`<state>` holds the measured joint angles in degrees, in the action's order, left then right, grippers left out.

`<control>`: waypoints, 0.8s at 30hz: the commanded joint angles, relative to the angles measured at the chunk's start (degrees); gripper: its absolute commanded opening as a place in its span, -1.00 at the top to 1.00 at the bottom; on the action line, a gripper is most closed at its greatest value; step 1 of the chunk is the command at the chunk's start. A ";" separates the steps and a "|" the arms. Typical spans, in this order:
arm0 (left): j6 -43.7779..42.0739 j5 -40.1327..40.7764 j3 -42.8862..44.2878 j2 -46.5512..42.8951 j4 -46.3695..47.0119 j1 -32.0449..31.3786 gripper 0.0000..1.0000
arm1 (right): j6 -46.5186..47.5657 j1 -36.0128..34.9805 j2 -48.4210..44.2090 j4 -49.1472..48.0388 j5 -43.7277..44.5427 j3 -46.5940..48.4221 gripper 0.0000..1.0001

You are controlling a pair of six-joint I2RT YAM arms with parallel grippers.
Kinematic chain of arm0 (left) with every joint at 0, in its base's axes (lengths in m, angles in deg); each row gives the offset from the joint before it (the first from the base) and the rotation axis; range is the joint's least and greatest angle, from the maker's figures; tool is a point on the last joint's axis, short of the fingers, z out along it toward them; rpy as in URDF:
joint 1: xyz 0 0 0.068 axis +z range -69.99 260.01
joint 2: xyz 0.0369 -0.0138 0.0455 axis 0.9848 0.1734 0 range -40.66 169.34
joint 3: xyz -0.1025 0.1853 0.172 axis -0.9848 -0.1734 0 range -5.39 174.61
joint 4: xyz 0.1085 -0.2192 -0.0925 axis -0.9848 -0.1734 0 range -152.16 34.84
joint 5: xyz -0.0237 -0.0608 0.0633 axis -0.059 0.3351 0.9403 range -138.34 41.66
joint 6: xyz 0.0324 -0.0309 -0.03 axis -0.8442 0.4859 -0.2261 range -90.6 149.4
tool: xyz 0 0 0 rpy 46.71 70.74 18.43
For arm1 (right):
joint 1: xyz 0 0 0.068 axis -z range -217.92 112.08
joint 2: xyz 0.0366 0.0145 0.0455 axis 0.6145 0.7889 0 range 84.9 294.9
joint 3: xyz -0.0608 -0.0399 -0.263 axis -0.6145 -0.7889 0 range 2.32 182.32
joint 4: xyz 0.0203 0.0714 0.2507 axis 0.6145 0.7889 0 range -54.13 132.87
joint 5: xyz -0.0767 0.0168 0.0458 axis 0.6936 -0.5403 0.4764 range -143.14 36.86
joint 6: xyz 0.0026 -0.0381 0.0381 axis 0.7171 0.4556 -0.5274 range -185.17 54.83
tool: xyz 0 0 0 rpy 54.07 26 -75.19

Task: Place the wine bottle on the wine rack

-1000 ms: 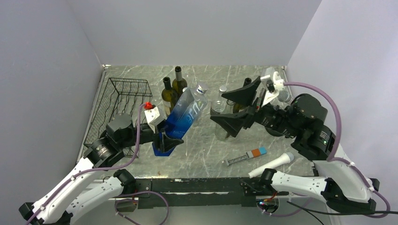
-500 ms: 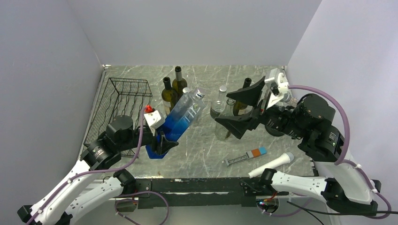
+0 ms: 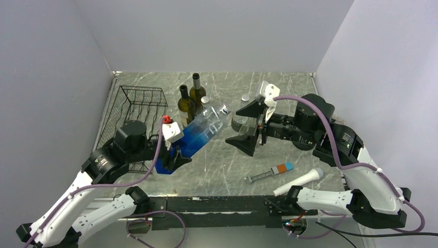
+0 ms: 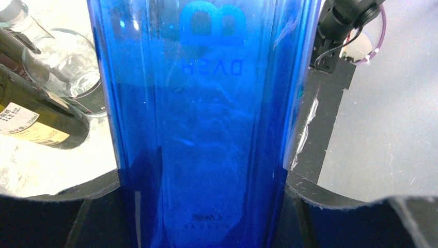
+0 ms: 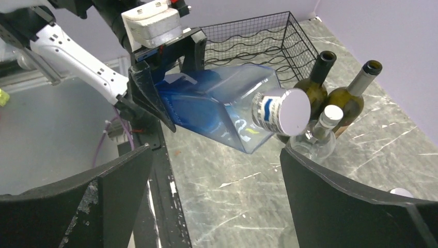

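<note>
My left gripper [image 3: 173,157] is shut on the base of a blue square bottle [image 3: 199,134] with a silver cap, held tilted, neck up and to the right, above the table. That bottle [image 4: 206,129] fills the left wrist view between the fingers. The black wire wine rack [image 3: 137,106] lies at the left, just behind the left wrist. Two dark green wine bottles [image 3: 185,106] [image 3: 195,93] stand upright behind the blue bottle. My right gripper [image 3: 236,126] is open, just right of the cap and apart from it. In the right wrist view the cap faces the open right gripper [image 5: 217,175], with the rack [image 5: 258,39] beyond.
A clear capped bottle [image 3: 205,103] stands by the green ones, and another clear bottle [image 3: 241,111] behind the right fingers. A white microphone [image 3: 299,182] and a small orange-and-blue tool [image 3: 271,173] lie at the near right. Walls close the left, back and right.
The left gripper has carried the blue bottle a little left and nearer, tilting it lower. The right arm has come lower and turned its open fingers toward the bottle's cap.
</note>
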<state>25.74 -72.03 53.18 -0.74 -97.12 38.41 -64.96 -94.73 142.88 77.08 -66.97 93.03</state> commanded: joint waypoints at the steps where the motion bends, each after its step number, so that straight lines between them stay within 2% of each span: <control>1: -4.41 -0.77 5.32 2.49 2.55 0.04 0.98 | 5.13 0.02 -0.80 1.73 0.06 2.29 -1.00; 4: -7.14 -0.36 6.03 5.10 0.29 0.09 0.98 | 7.48 -0.05 0.19 3.79 -0.17 4.82 -1.00; 11: -15.38 -5.54 12.15 10.89 -6.79 0.11 0.98 | 17.94 -0.05 4.23 10.89 -8.02 6.79 -1.00; 16: -19.00 -3.89 13.17 13.15 -10.24 0.07 0.98 | 25.02 -0.05 6.94 13.97 -6.91 5.87 -1.00; 24: -24.63 -3.87 9.98 8.73 -9.92 0.04 0.98 | 34.27 -0.05 12.21 20.60 -4.50 10.23 -1.00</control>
<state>5.45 -72.99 61.98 12.24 -113.38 38.43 -38.03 -94.73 153.59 93.34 -72.19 98.91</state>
